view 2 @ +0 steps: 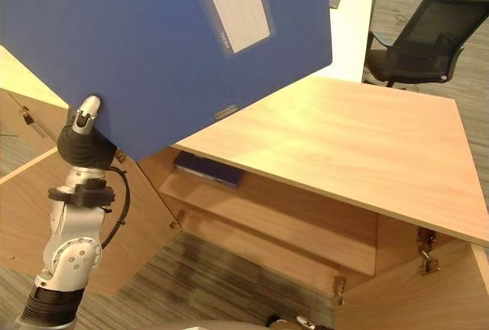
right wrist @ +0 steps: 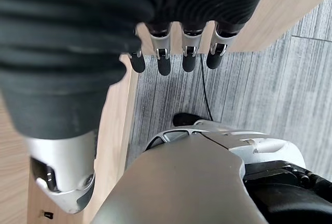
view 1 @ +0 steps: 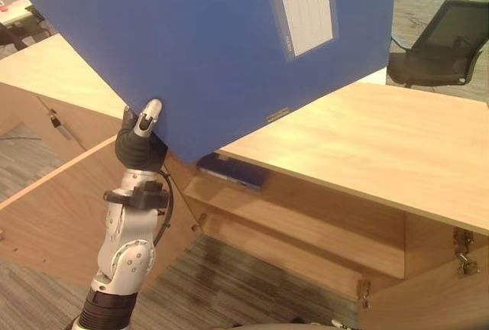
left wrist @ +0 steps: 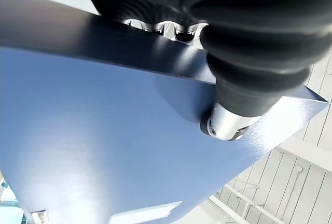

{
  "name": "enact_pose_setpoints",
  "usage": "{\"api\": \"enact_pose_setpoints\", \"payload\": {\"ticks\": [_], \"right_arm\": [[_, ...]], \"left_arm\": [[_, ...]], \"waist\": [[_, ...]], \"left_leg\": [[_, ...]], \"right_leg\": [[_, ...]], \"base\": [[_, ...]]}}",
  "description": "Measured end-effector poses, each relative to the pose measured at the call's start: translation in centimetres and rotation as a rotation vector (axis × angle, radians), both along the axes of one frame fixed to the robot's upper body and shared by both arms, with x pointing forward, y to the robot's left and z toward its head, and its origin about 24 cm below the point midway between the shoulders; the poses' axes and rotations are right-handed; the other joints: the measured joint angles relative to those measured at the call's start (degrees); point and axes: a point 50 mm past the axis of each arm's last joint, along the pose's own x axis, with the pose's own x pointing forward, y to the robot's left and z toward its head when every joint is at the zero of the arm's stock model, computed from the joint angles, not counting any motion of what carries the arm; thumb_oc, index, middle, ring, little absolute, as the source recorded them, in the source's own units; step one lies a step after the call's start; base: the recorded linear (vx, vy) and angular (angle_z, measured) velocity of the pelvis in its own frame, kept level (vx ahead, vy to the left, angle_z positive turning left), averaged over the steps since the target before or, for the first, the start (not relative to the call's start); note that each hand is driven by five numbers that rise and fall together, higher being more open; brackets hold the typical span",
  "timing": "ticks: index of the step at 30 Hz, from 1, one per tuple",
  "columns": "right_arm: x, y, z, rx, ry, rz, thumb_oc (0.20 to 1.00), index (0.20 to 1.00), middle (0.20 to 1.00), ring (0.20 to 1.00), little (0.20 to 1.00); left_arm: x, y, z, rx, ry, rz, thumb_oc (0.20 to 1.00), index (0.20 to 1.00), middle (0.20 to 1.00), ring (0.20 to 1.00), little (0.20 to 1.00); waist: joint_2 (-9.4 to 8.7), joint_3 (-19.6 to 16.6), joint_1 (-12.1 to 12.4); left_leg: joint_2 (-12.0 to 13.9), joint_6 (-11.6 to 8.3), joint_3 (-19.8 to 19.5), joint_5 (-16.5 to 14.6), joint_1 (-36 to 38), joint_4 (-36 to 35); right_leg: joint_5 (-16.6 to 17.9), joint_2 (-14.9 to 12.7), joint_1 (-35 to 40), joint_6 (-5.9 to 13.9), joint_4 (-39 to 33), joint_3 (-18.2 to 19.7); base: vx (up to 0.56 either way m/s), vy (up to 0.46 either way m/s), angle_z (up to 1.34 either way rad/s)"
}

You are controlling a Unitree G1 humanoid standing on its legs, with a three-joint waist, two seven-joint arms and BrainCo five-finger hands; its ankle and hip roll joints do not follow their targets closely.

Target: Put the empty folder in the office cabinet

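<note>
Left hand (view 1: 142, 135) pinching folder (view 1: 206, 47) (tilted) above cabinet (view 1: 367, 147).

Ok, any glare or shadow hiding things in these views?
Left eye view: the folder, pinched by the left hand, covers part of the cabinet and shades its shelf, where a dark blue item is dim. Left wrist view: bright white glare on the folder beside the thumb. Right wrist view: the right hand is evenly lit.

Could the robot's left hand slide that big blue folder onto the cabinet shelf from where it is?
Probably yes: the left hand grips the blue folder above the cabinet, whose doors stand open, though a dark blue item already occupies part of the shelf.
</note>
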Motion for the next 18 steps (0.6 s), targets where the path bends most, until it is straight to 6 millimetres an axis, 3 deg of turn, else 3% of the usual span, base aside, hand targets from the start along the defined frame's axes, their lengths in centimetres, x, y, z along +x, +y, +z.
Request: {"api": "enact_pose_setpoints", "payload": {"ticks": [2, 6, 11, 14, 18], "right_arm": [[-0.2, -0.1, 0.0, -0.006, 0.014, 0.023, 1.0, 1.0, 1.0, 1.0, 1.0], [-0.1, -0.4, 0.1, -0.018, 0.019, 0.045, 1.0, 1.0, 1.0, 1.0, 1.0], [0.2, -0.8, 0.2, -0.031, 0.024, 0.073, 1.0, 1.0, 1.0, 1.0, 1.0], [0.2, -1.2, 0.3, -0.044, 0.03, 0.1, 1.0, 1.0, 1.0, 1.0, 1.0], [0.2, -1.0, 0.3, -0.034, 0.028, 0.103, 1.0, 1.0, 1.0, 1.0, 1.0]], "left_arm": [[0.1, -1.0, -0.8, 0.026, 0.047, -0.088, 0.2, 0.2, 0.2, 0.2, 0.2], [0.2, -2.6, -4.3, 0.208, 0.259, -0.268, 0.2, 0.2, 0.2, 0.2, 0.2], [-0.4, -2.1, -7.8, 0.414, 0.461, -0.388, 0.2, 0.2, 0.2, 0.2, 0.2], [-1.1, -0.6, -8.1, 0.575, 0.527, -0.452, 0.2, 0.2, 0.2, 0.2, 0.2], [-1.3, -0.5, -8.2, 0.599, 0.519, -0.491, 0.2, 0.2, 0.2, 0.2, 0.2]], "waist": [[-0.05, -0.25, 0.16], [0.61, -0.91, -0.4], [1.15, -1.29, -0.79], [0.99, -1.62, -0.74], [0.57, -1.98, -0.48]], "left_leg": [[-0.01, 0.0, 0.18, 0.0, 0.03, -0.03], [-0.01, 0.0, 0.42, 0.0, 0.27, -0.13], [0.19, -0.1, 0.81, 0.06, 0.4, -0.41], [0.29, -0.21, 0.81, 0.15, 0.41, -0.57], [0.23, -0.21, 0.8, 0.15, 0.49, -0.71]], "right_leg": [[0.02, -0.02, 0.0, 0.01, 0.03, 0.03], [0.04, 0.0, -0.08, 0.05, 0.19, 0.39], [0.43, 0.4, 0.0, -0.15, -0.46, 0.78], [0.97, 0.69, 0.43, -0.23, -1.62, 0.75], [1.57, 0.8, 0.99, 0.04, -2.75, 0.68]], "base": [[0.0, 0.0, 0.0], [-0.01, 0.004, -0.06], [0.0, 0.001, -0.05], [0.0, 0.0, 0.0], [0.0, 0.0, 0.0]]}}
